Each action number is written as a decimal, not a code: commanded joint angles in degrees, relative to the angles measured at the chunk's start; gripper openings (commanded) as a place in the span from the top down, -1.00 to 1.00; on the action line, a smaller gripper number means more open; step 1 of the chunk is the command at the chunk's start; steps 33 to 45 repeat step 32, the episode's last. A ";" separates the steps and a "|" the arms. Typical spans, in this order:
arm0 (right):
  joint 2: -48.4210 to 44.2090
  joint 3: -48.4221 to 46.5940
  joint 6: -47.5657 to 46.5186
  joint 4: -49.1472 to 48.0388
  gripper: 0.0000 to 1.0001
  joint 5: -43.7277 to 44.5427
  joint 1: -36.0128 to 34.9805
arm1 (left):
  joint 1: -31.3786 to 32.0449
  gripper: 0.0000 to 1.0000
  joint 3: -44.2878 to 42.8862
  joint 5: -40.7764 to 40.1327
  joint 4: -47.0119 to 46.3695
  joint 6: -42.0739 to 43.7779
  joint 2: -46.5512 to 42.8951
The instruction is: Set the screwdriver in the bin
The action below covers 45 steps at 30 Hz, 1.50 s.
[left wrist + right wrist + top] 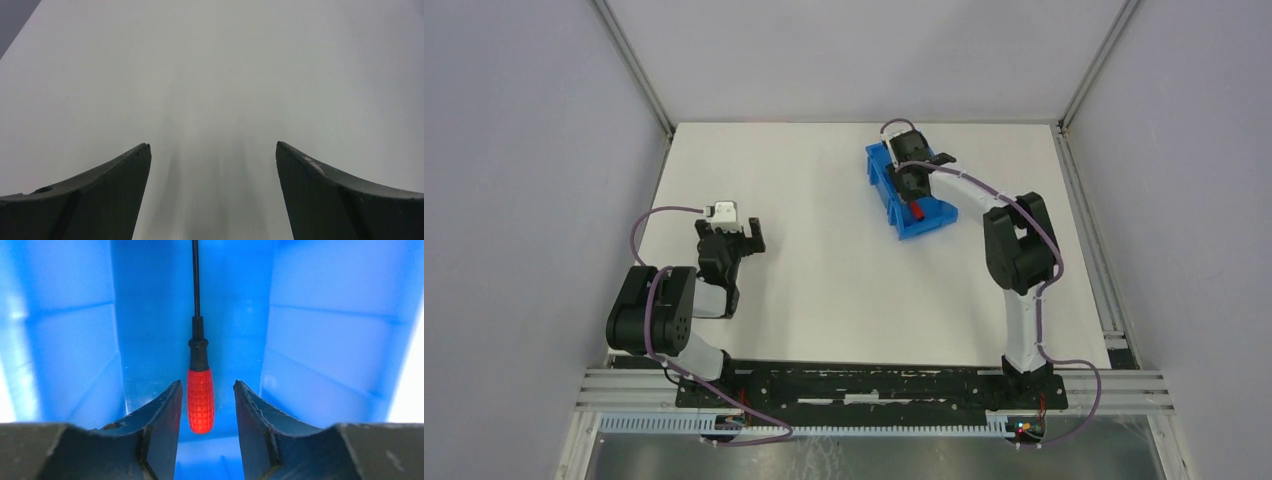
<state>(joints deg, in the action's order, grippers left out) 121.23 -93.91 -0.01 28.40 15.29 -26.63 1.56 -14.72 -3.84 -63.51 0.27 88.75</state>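
Observation:
The blue bin stands at the back right of the white table. The screwdriver, red handle and thin black shaft, lies inside it. In the right wrist view the screwdriver rests on the floor of the bin, shaft pointing away. My right gripper is open inside the bin, one finger on each side of the red handle with a gap on both sides. It hangs over the bin in the top view. My left gripper is open and empty over the table's left part; it also shows in the left wrist view.
The bin walls stand close on both sides of my right fingers. The white table is framed by metal posts at its back corners and a rail at the near edge. The left wrist view shows only bare tabletop.

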 commanded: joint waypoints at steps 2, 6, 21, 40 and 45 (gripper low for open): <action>-13.71 -2.90 -0.88 -2.14 -0.04 -0.08 -0.23 | -0.42 -1.00 -0.04 0.89 -1.82 -1.68 -1.20; -24.13 1.26 -2.04 -5.77 -0.96 2.25 -0.17 | -0.42 -1.00 -0.04 0.88 -1.80 -1.68 -1.21; -65.57 62.55 1.45 -37.98 -0.96 17.21 3.25 | -0.42 -1.00 -0.04 0.92 -1.82 -1.68 -1.19; -69.42 79.71 4.70 -46.52 -0.96 17.15 3.23 | -0.42 -1.00 -0.04 0.93 -1.84 -1.68 -1.23; -69.42 79.71 4.70 -46.52 -0.96 17.15 3.23 | -0.42 -1.00 -0.04 0.93 -1.84 -1.68 -1.23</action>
